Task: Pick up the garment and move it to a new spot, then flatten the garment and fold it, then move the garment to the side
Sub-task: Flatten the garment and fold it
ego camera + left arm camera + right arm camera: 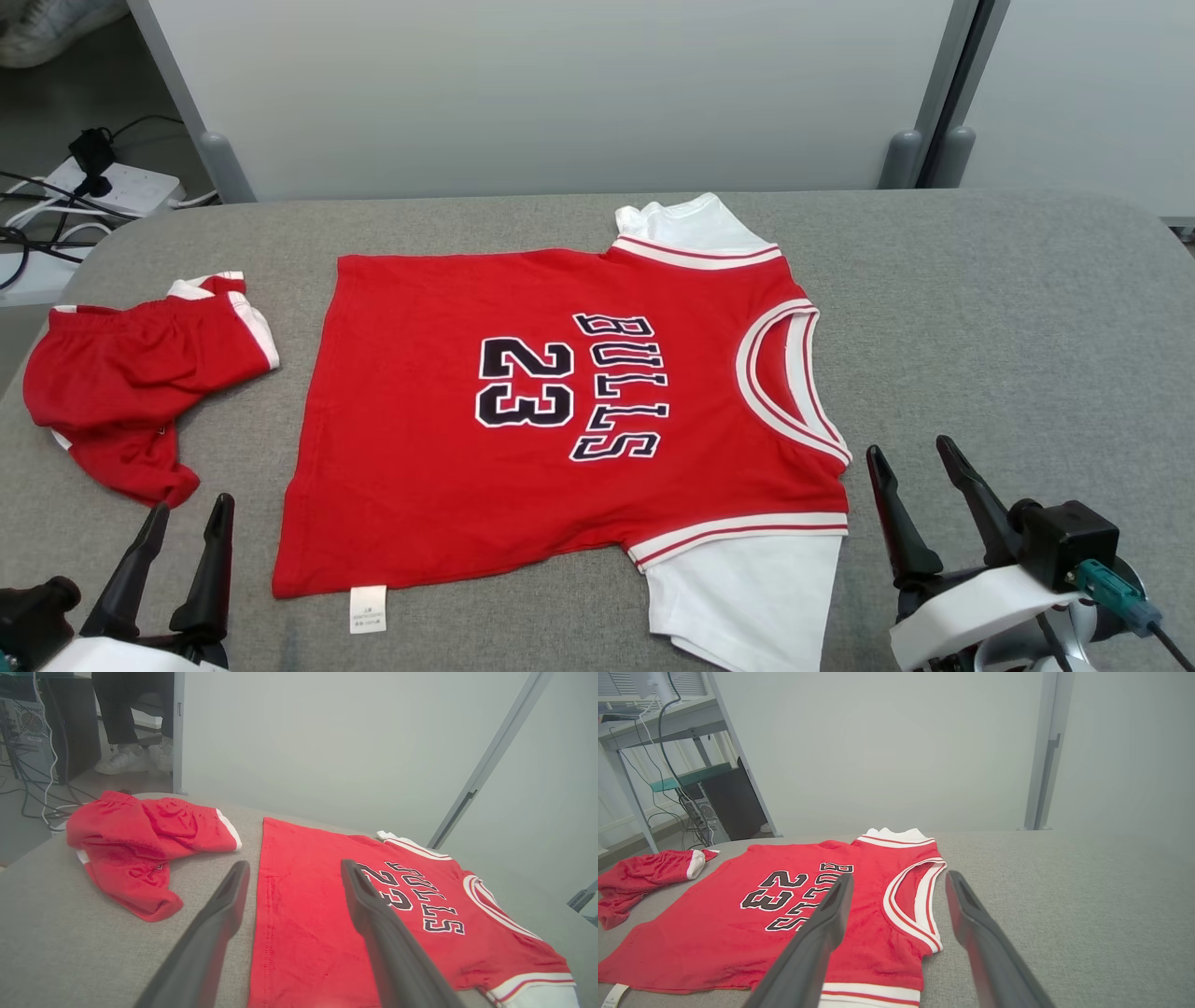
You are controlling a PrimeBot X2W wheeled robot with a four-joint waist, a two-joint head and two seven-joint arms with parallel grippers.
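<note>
At the lower left of the head view our left gripper stands spread wide and empty, fingers pointing up the frame between the crumpled red shorts and the red jersey. Our right gripper, at the lower right, is likewise spread and empty, just beside the collar. We see the jersey lying flat mid-frame on the grey table.

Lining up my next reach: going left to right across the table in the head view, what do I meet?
red shorts → red Bulls jersey → right gripper
</note>
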